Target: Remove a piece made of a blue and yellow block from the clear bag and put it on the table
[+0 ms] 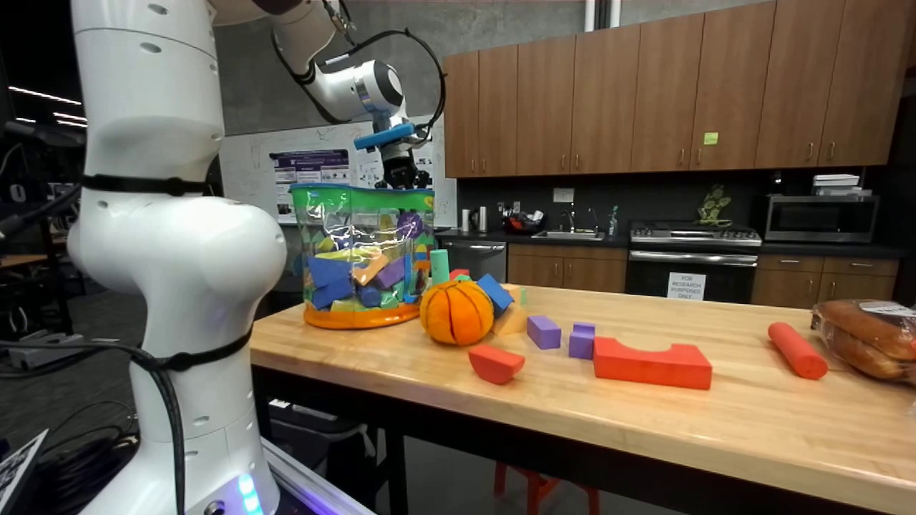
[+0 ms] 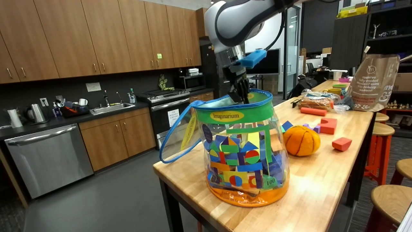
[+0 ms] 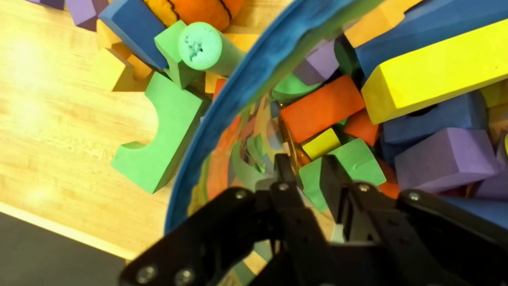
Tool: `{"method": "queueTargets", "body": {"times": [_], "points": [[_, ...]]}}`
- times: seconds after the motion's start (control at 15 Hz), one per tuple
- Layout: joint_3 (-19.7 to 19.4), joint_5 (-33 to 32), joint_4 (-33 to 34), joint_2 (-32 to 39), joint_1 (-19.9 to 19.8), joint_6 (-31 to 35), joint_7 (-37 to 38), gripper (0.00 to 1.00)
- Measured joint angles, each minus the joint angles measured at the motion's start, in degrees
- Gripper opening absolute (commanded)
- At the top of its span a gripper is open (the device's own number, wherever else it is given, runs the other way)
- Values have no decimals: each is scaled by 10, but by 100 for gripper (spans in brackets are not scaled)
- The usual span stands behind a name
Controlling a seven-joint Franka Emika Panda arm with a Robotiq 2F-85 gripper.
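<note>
The clear bag [image 1: 358,250] with its green top band stands on the light wooden table [image 1: 644,411], also in an exterior view [image 2: 238,129]. It is open at the top and holds many coloured blocks. My gripper [image 2: 240,99] points down at the bag's opening, its tips around rim height. In the wrist view the gripper [image 3: 305,159] has its fingers apart with nothing held, above a green block [image 3: 357,163] inside the bag. A yellow bar [image 3: 440,71] lies against a blue block [image 3: 436,31] in the bag; I cannot tell whether they are joined as the piece.
The blue rim [image 3: 234,95] curves beside my fingers. The bag's lid [image 2: 183,135] hangs open. Beside the bag are an orange ball [image 1: 456,312], a green arch block [image 3: 170,127] and a blue block [image 1: 494,290]. Red blocks [image 1: 651,363] and a purple cube [image 1: 544,332] lie farther along.
</note>
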Motion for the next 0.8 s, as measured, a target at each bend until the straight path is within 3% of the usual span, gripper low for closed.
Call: {"method": "queueTargets", "body": {"times": [0.2,0.53,0.8], "points": [[0,0,-1,1,0,0,0,62],[4,4,-1,12,0,1,-1,95],[10,7,0,38,1,6,-1,100]]}}
